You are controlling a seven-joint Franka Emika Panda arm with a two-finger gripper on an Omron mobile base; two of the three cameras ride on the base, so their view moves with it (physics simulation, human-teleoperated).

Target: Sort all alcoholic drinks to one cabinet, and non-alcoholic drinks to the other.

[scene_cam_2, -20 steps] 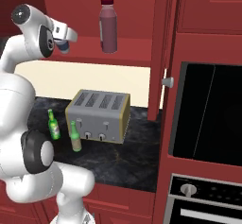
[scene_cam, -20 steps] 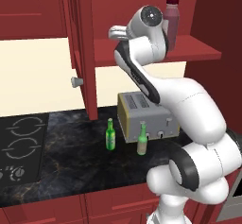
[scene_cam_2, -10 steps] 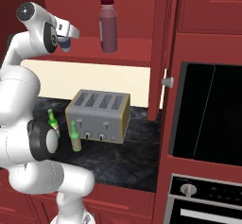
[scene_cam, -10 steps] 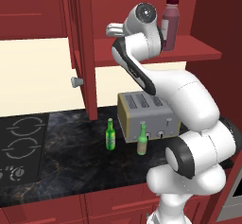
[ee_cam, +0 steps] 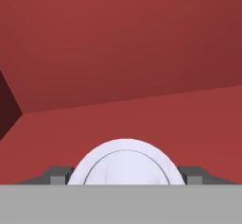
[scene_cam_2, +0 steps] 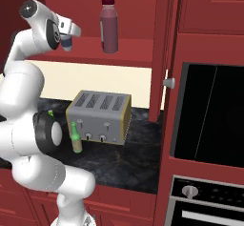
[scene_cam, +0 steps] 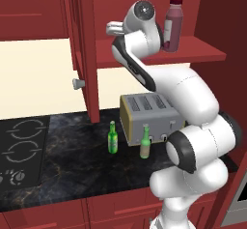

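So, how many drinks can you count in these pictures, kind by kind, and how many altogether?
Slim green glass bottles: 2, a bright green bottle and a paler olive bottle, both upright on the counter before the toaster.
Dark red juice bottles: 1, on the cabinet shelf.
White lidded cups: 1, between the gripper fingers.
Total: 4 drinks.

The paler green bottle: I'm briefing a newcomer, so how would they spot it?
Find the toaster on the dark counter. Two slim green bottles stand before it; the paler olive bottle is at the toaster's front face, the bright green bottle further toward the stove.
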